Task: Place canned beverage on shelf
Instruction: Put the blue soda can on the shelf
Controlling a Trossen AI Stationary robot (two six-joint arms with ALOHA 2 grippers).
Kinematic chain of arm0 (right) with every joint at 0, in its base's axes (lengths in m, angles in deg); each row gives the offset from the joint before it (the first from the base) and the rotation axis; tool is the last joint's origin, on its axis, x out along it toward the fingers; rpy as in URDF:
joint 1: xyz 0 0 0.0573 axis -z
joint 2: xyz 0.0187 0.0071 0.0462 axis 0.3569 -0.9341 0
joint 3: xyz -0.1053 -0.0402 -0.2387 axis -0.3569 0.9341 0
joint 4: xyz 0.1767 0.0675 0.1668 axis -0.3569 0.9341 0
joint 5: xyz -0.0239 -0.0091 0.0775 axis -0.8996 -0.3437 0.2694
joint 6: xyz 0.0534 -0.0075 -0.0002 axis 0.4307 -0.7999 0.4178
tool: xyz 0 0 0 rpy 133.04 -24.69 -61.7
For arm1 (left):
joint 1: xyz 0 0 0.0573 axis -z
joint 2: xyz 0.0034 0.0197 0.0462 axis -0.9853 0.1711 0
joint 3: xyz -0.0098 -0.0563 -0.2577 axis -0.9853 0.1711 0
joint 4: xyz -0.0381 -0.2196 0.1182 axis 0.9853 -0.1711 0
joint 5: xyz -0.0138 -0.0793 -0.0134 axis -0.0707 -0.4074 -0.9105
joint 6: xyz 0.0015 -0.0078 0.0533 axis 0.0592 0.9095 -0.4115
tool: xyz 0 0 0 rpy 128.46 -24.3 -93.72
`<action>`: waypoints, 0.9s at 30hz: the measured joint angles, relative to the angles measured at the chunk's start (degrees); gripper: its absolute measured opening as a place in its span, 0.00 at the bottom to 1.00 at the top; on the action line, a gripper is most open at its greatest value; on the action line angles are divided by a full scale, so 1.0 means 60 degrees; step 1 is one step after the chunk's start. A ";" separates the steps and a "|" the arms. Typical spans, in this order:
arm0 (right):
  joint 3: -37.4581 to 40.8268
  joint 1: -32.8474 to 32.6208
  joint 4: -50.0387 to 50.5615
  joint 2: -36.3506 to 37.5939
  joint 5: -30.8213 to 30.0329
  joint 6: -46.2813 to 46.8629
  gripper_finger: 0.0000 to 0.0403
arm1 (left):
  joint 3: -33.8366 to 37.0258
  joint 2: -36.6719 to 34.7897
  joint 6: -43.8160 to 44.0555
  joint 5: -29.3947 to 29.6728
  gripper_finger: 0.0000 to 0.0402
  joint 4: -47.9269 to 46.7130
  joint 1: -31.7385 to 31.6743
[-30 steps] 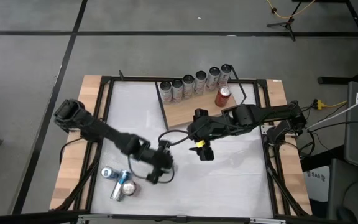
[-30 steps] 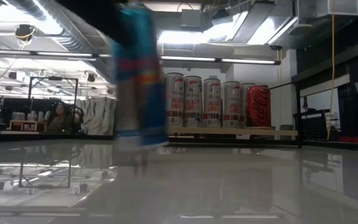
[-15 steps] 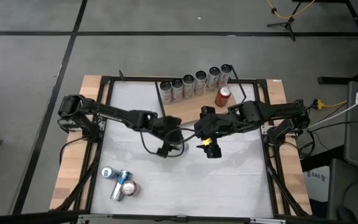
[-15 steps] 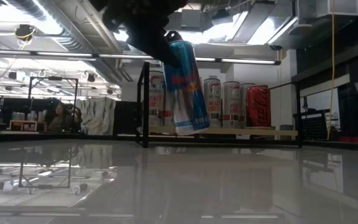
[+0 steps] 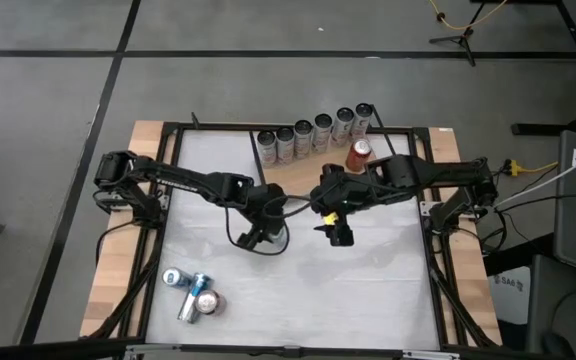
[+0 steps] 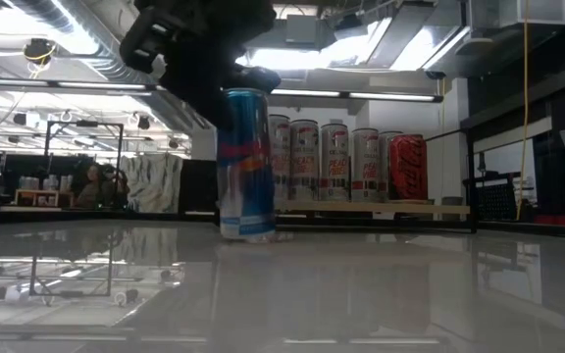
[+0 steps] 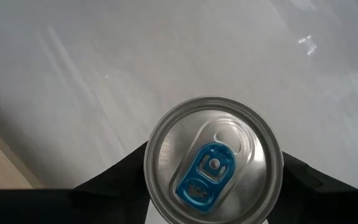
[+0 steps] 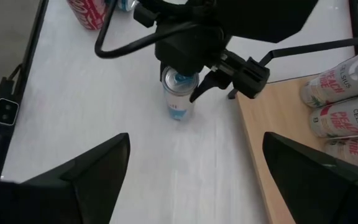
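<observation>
My left gripper [image 5: 266,228] is shut on a blue and silver can [image 6: 246,167], upright in the middle of the white table, just in front of the shelf. The shelf [image 5: 308,178] is a light-brown board with a black wire frame at the far middle. On it stand a row of several silver cans [image 5: 313,132] and a red can [image 5: 360,153]. My right gripper [image 5: 340,234] is open and empty, to the right of the blue can, which shows in its wrist view [image 8: 179,102]. My left gripper pinches the blue can's upper sides just under the top rim [image 7: 151,163] between its two fingers [image 7: 120,177]. The fingers come from above, pointing down. The can stands upright, its base [image 6: 246,235] at the tabletop.
Three more cans [image 5: 193,293] lie at the table's near left. The table's black frame [image 5: 168,180] runs along its edges. Bare white tabletop [image 5: 368,290] lies on the near right.
My left gripper has carried the blue can from the near left toward the shelf. The can was lifted and tilted on the way, and now stands upright and low at the tabletop. My right gripper has shifted a little toward the right.
</observation>
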 joint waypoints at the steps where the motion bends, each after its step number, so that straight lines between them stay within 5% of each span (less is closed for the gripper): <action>1: 0.0000 0.0000 -0.0001 0.0002 0.0001 -0.0096 0.90 | 0.0000 0.0000 -0.0096 0.0001 0.54 -0.0012 0.0000; 27: 0.0007 -0.0011 -0.0041 -0.0004 0.0001 -0.0166 0.90 | -0.0011 -0.0015 -0.0058 0.0343 0.66 0.0062 -0.0007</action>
